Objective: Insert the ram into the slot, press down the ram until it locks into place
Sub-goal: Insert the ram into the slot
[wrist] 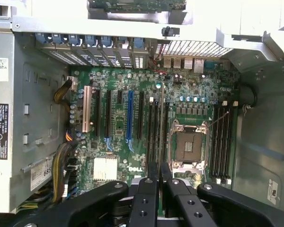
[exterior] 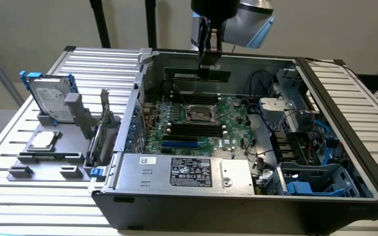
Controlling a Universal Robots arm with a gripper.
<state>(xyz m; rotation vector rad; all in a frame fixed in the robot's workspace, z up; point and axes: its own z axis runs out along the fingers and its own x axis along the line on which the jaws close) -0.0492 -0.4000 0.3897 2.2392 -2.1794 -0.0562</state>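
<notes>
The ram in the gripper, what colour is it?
Green; the ram shows best in the exterior view.

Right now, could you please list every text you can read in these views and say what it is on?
"DELL": white logo on the motherboard, wrist view.
Too small to read: the black label on the power supply, the label on the hard drive, the white sticker on the case wall.

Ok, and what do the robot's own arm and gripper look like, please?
The arm ends in a rounded silver-grey joint with a light blue cap. The gripper is matte black: two slim, flat jaws, carried on angular linkage bars with round pivot bolts.
</notes>
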